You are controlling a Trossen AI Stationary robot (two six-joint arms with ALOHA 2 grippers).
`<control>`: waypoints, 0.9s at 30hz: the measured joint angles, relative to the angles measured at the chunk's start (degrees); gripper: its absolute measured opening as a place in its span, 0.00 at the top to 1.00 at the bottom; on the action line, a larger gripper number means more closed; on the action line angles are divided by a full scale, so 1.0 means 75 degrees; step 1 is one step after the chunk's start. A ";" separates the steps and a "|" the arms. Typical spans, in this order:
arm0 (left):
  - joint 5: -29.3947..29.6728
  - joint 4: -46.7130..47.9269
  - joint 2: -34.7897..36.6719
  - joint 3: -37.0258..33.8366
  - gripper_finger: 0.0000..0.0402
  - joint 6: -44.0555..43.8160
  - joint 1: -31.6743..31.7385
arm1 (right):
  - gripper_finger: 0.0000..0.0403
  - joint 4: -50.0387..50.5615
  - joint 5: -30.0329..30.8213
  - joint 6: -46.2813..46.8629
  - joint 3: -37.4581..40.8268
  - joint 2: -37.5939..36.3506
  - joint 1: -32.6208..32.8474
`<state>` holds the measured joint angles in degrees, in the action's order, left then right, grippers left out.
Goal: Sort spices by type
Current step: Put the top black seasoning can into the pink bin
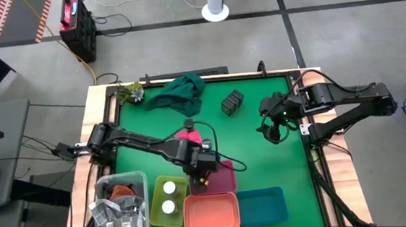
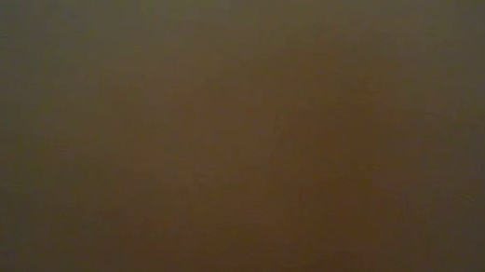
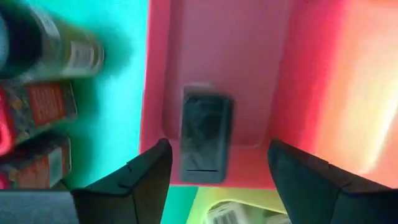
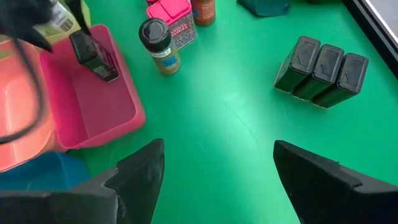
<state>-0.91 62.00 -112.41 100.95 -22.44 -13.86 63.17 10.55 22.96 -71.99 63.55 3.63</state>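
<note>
**Grey box dropped in the pink tray; three more wait**

The left claw (image 3: pixel 217 174) hangs over the pink tray (image 1: pixel 226 178) at the near edge of the table (image 1: pixel 265 159), its fingers spread apart and holding nothing. Between them, a dark grey box (image 3: pixel 205 140) lies on the tray floor against the left wall, clear of both fingers. This looks like the release step of one placement: the box is down, and the claw only has to lift away.

The right claw (image 4: pixel 217 180) hovers wide open and empty above bare green cloth, near three more grey boxes (image 4: pixel 323 68) standing side by side. Beside the pink tray stand a dark round jar (image 4: pixel 158 45) and a pink block (image 4: pixel 173 18). Two white-lidded jars (image 1: pixel 169 197) sit in the yellow tray (image 1: pixel 154 208); the orange tray (image 1: pixel 211 214) and blue tray (image 1: pixel 262 204) appear empty.

The next move probably calls for a straight lift by the left arm without nudging the box, then a grasp on one of the remaining grey boxes. The low view shows nothing.
</note>
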 joint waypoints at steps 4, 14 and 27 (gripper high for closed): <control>0.0270 -0.0032 0.0281 0.0400 0.37 0.0219 0.0132 | 0.19 0.0007 0.0014 -0.0177 0.0000 0.0000 -0.0003; 0.2354 -0.0176 0.1261 0.0107 0.37 0.0598 0.0608 | 0.19 -0.0526 0.0213 -0.1108 0.0438 -0.0064 -0.0823; 0.3543 -0.1745 0.3764 -0.2696 0.37 -0.0434 0.0855 | 0.19 -0.3157 -0.0278 -0.2336 0.1805 0.0522 -0.3364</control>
<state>25.67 48.92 -84.18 80.73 -25.70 -7.45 39.50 8.46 5.44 -58.45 67.46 -21.60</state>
